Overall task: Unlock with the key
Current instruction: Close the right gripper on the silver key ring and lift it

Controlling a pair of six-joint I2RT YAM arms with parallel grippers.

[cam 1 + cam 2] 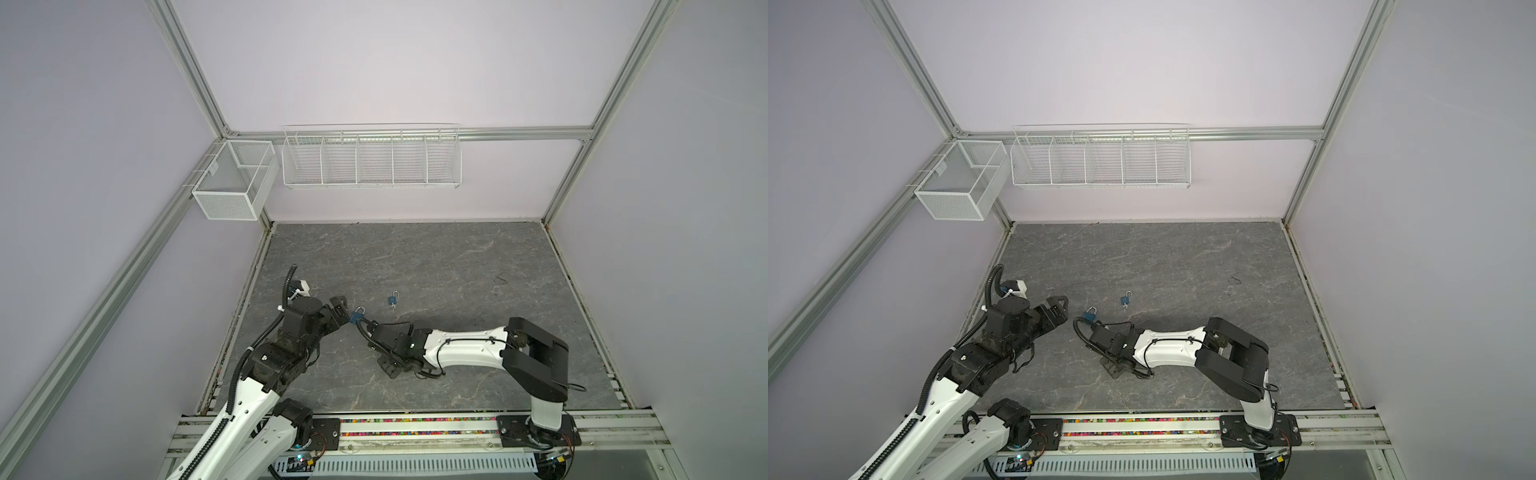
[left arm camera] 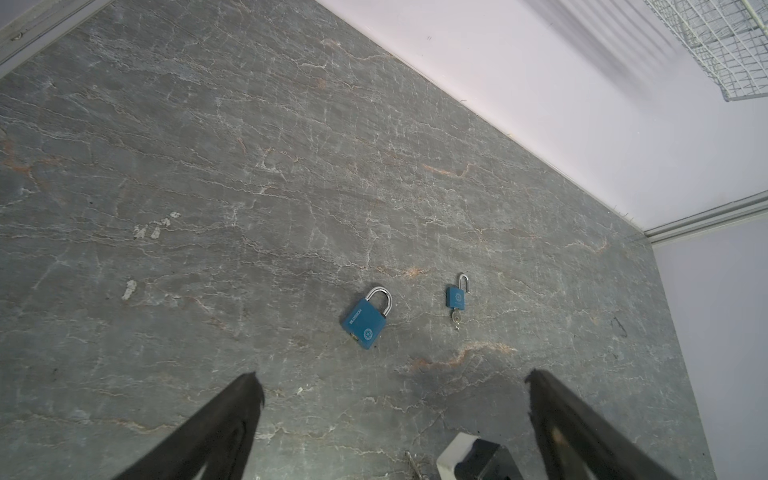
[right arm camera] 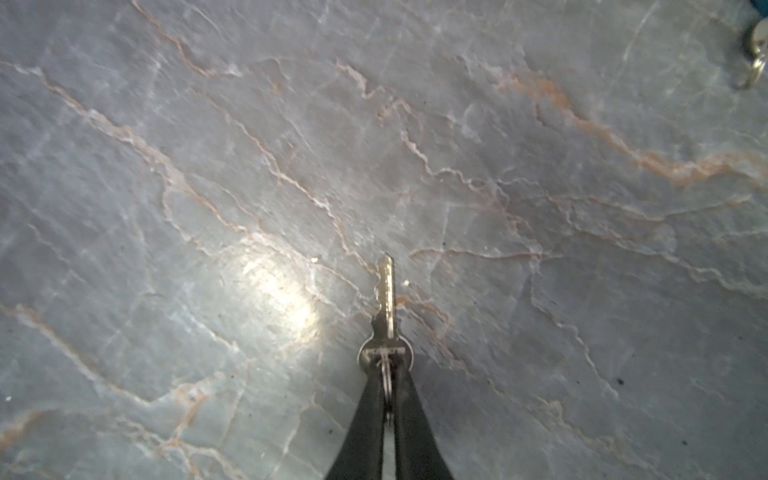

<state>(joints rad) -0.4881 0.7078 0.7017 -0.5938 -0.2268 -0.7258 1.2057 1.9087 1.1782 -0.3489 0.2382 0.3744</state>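
A silver key (image 3: 386, 307) on a ring sticks out from my right gripper (image 3: 386, 370), which is shut on its round head just above the stone tabletop (image 3: 208, 166). In both top views that gripper (image 1: 388, 369) (image 1: 1112, 369) points down at the table, near the front. A blue padlock (image 2: 368, 318) (image 1: 356, 316) (image 1: 1090, 314) with a shut shackle lies flat between the two arms. My left gripper (image 2: 395, 380) (image 1: 338, 309) (image 1: 1059, 309) stands wide open just left of it, holding nothing.
A smaller blue padlock (image 2: 456, 297) (image 1: 393, 300) (image 1: 1126, 301) lies further back, with its shackle open and a key in it. A white wire rack (image 1: 372, 160) and a mesh basket (image 1: 232, 183) hang on the walls. A dark mark (image 1: 500, 279) is on the right.
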